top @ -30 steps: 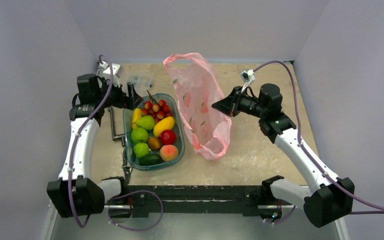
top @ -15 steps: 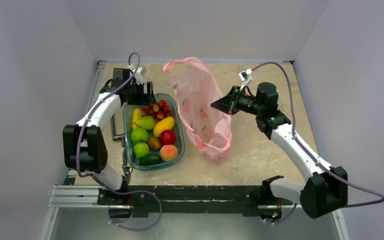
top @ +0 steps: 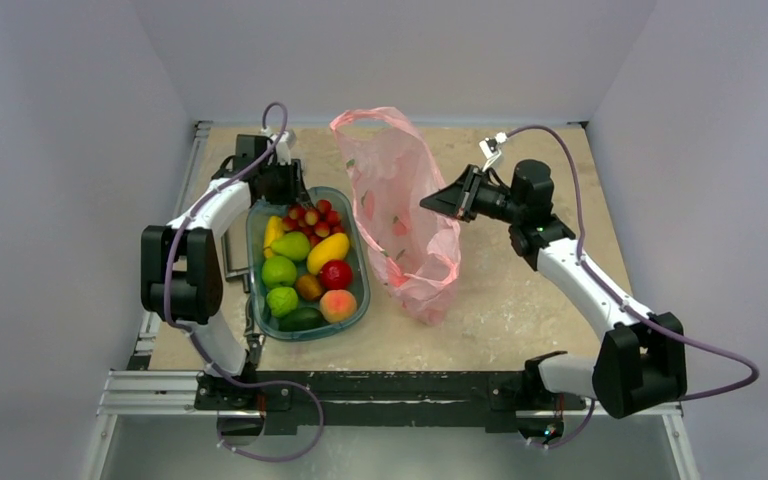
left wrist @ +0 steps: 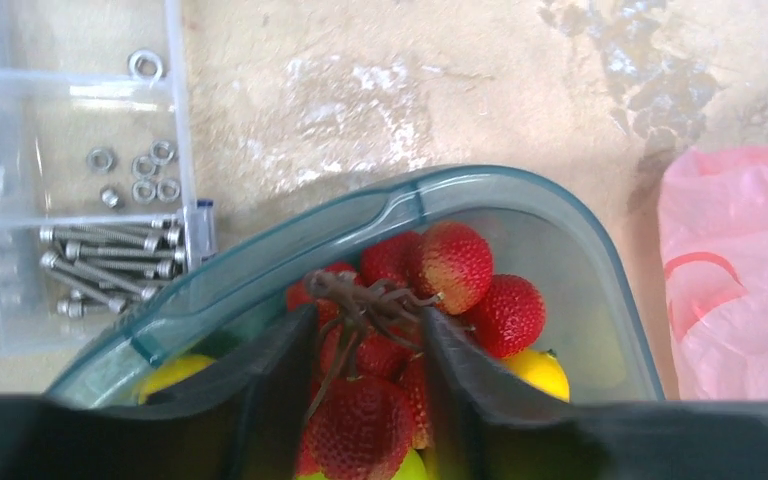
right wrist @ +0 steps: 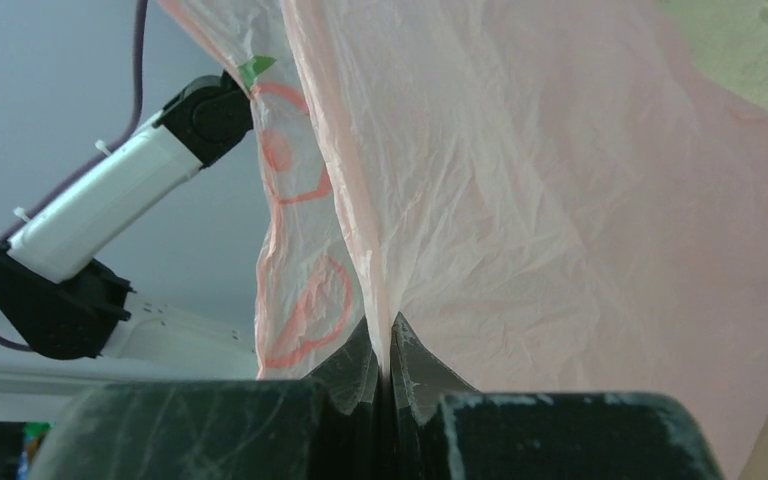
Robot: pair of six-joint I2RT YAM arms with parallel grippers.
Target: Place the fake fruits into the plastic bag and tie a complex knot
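So, right gripper is pinched flat on a fold of the plastic bag; thin crinkly pink film with red prints, standing slack and upright mid-table, just right of the tub. Left gripper is half-spread over the far end of that teal translucent oval tub; fingers either side of the brown twiggy stem of a bumpy red lychee cluster; can't tell if the pads touch it.

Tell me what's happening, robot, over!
Left fingers open, straddling the lychee bunch in the tub. Right fingers shut on the bag, holding it up. Nothing between tub and bag. Over.
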